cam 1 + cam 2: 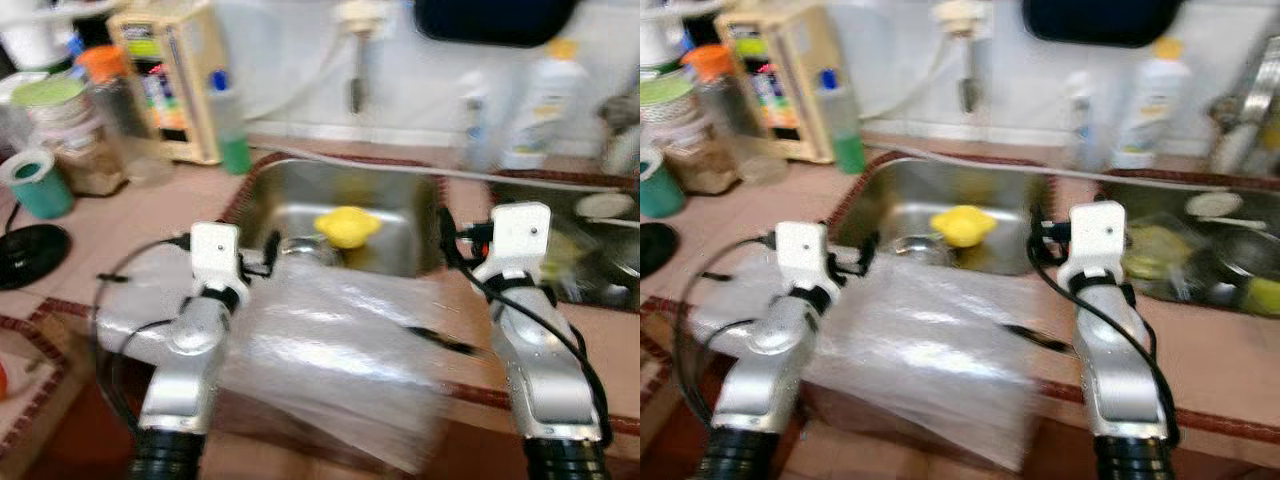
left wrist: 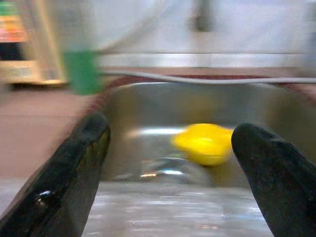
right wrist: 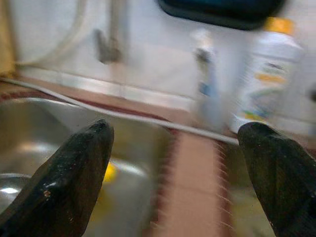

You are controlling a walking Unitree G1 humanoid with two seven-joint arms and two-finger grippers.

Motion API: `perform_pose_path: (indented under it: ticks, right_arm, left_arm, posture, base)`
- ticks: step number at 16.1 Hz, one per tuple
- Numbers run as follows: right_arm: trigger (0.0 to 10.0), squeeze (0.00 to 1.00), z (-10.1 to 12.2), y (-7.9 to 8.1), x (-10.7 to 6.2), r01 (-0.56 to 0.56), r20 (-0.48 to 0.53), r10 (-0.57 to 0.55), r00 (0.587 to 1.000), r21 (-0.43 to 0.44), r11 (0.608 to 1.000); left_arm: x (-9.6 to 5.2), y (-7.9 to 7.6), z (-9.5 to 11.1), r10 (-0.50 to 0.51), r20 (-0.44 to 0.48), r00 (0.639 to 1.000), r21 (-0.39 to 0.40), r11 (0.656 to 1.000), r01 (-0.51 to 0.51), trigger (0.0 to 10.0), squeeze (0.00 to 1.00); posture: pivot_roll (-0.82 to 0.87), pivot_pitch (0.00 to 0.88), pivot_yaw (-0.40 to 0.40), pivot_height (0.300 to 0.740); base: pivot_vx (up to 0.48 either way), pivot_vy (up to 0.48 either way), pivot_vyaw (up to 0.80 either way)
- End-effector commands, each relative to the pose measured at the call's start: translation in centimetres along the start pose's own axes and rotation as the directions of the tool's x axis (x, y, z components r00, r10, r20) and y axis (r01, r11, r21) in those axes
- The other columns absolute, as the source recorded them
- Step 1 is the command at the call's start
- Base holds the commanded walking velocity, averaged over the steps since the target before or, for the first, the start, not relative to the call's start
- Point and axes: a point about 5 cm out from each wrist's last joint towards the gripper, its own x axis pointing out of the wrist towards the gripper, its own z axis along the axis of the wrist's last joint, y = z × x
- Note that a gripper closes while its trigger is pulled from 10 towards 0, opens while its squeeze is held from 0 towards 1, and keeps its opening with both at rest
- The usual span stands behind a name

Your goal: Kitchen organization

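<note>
Both the left gripper (image 2: 168, 163) and right gripper (image 3: 173, 168) are held spread, nothing grasped. A yellow object (image 1: 346, 226) is seen in the steel sink (image 1: 395, 205) at 12 o'clock, a clear plastic sheet (image 1: 330, 350) draped over the counter edge between the arms.

left claw (image 2: 170, 163) agape, right claw (image 3: 175, 168) agape, arms forward

Head cameras look down at the sink (image 1: 330, 205); both wrist cameras face it closely.
</note>
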Motion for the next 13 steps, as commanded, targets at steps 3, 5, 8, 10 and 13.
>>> perform_pose_path:
  ticks: [3,5,8,10,13]
  right_arm:
    - [10.0,0.00,0.60,0.18,0.27,-0.005,0.020,0.005,1.000,0.006,1.000]
    - [10.0,0.00,0.45,0.26,0.29,-0.008,0.015,0.008,1.000,0.004,1.000]
    - [10.0,0.00,0.40,0.27,0.32,-0.009,0.011,0.009,1.000,0.005,1.000]
    - [10.0,0.00,0.39,0.34,0.32,-0.011,0.010,0.011,1.000,0.005,1.000]
    - [10.0,0.00,0.40,0.04,0.46,0.002,0.011,-0.002,1.000,0.006,1.000]
  left_arm:
    - [0.23,0.42,0.36,-0.002,0.003,1.000,0.011,1.000,0.002,10.0,0.00]
    - [0.22,0.47,0.26,0.007,-0.003,1.000,-0.001,1.000,-0.007,10.0,0.00]
    - [0.23,0.57,0.28,0.019,-0.001,1.000,-0.008,1.000,-0.019,10.0,0.00]
    - [0.32,0.64,0.28,0.030,-0.009,1.000,-0.027,0.999,-0.030,10.0,0.00]
    - [0.66,0.43,0.94,0.038,0.000,0.999,-0.032,0.999,-0.038,10.0,0.00]
  posture:
    - [0.02,0.000,0.061,0.740]
    - [0.03,0.000,0.061,0.740]
    - [0.03,0.000,0.060,0.740]
    - [0.03,0.000,0.059,0.740]
    - [0.03,0.000,0.058,0.740]
  base:
    - [0.000,-0.450,0.00]
    - [0.000,-0.193,0.00]
    - [0.000,0.000,0.00]
    - [0.000,0.000,0.00]
    - [0.000,0.000,0.00]
